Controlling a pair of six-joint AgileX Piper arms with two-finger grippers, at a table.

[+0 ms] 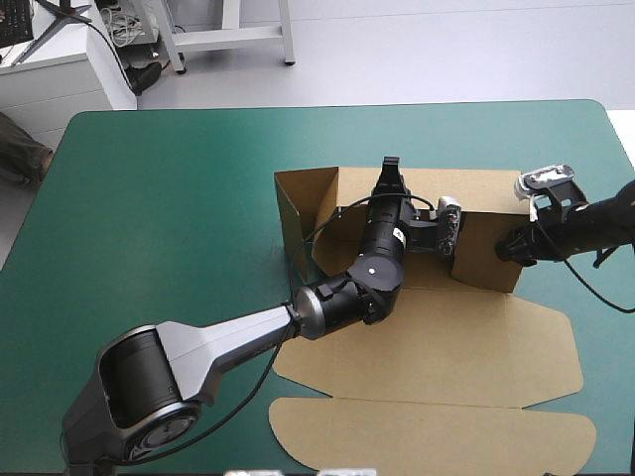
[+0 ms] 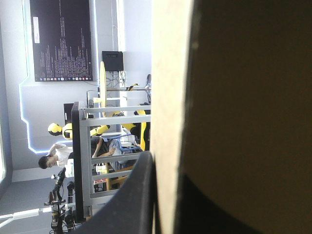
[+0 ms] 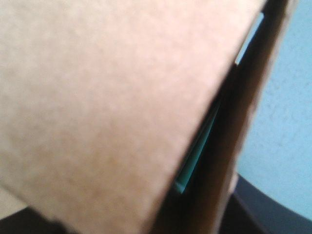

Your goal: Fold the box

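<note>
Inside the walled box, the left gripper pinches its far wall; whether the right gripper grips anything cannot be told.

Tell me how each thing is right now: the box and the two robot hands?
box: partly folded, walls raised at the far part, lid lying flat toward the table's near edge.
left gripper: shut on the box, pinching the top edge of the far wall.
right gripper: at the box's right end, up against the board; can't tell if it's open or shut.
</note>
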